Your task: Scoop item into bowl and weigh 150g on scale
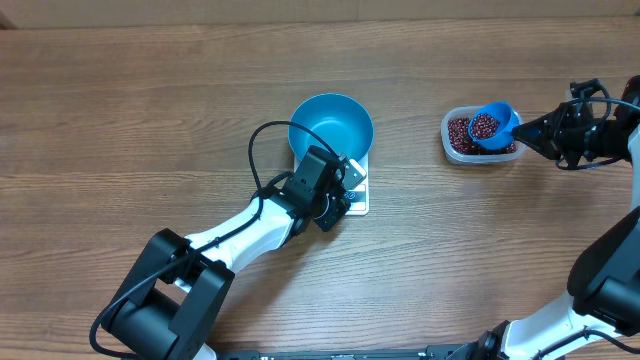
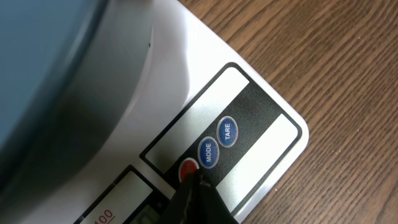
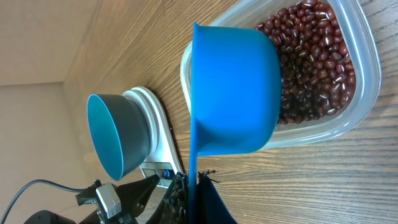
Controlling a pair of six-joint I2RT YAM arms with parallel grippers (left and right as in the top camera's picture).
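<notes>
The bright blue bowl stands empty on the white scale. My left gripper is shut, and its tip rests on the red button of the scale's panel, beside the MODE and TARE buttons. My right gripper is shut on the handle of a small blue scoop, which is full of red-brown beans. It holds the scoop over a clear tub of beans. In the right wrist view the scoop covers part of the tub.
Everything sits on a wooden table. The left arm stretches from the front left up to the scale, with a black cable looping over it. The right arm comes in from the right edge. Bowl and scale lie left of the tub.
</notes>
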